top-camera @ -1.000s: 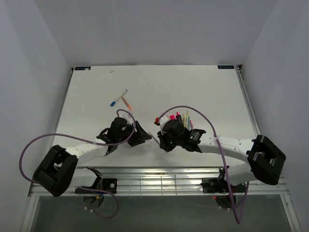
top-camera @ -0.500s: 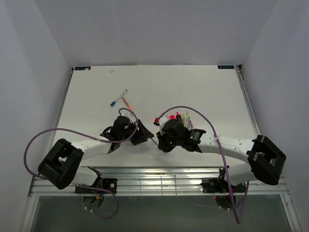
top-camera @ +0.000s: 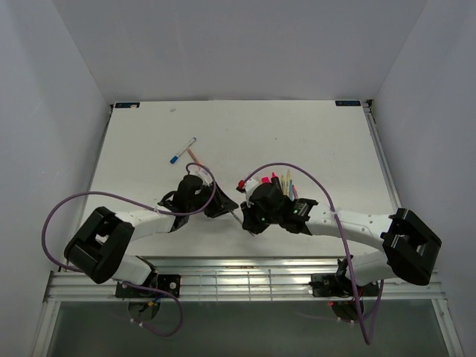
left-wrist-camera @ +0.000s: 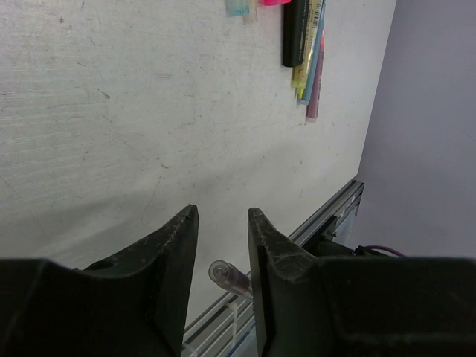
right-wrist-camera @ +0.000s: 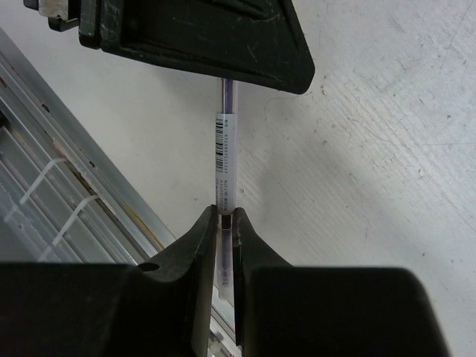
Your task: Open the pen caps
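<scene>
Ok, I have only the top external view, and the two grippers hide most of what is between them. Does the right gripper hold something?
Observer: Yes. The right wrist view shows the right gripper shut on a thin clear pen with a barcode label.
Operator: And the left gripper, does it grip this pen?
Observer: Not yet. In the left wrist view the left gripper stands open, its gap wider than the pen.
Operator: Where is the pen's end, then?
Observer: The rounded clear end shows low in that gap, close to one side. I cannot tell whether it touches.
</scene>
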`<state>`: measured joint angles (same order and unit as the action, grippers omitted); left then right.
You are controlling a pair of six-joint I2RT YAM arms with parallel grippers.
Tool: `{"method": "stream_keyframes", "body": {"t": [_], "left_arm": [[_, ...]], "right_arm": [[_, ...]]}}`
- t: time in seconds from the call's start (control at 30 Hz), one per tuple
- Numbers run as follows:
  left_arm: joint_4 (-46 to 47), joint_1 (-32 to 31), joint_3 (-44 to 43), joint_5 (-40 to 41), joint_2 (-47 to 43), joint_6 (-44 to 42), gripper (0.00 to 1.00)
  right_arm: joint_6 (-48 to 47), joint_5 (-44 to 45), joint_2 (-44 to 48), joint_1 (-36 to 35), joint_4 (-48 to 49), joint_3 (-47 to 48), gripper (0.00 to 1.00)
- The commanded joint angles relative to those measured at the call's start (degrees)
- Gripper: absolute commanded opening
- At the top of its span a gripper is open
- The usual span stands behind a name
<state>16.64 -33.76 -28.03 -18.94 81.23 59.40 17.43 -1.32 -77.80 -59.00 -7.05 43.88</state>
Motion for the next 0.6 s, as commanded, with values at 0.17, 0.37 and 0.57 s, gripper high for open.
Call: {"method": "stream_keyframes", "body": {"t": [0.17, 0.37, 0.57], "left_arm": [[1.6, -0.6, -1.8, -0.9, 0.4, 0.6, 0.27], [1.9, -0.7, -2.5, -1.6, 1.1, 0.9, 0.0], [2.3, -1.1, -3.5, -2.2, 1.7, 1.7, 0.0]], "right_arm": [[0.4, -0.1, 0.5, -0.3, 2.7, 1.7, 0.08], [0.0, -0.3, -0.2, -0.3, 3.4, 2.0, 0.14], [-1.4, -0.8, -4.2, -0.3, 4.3, 5.2, 0.39]]}}
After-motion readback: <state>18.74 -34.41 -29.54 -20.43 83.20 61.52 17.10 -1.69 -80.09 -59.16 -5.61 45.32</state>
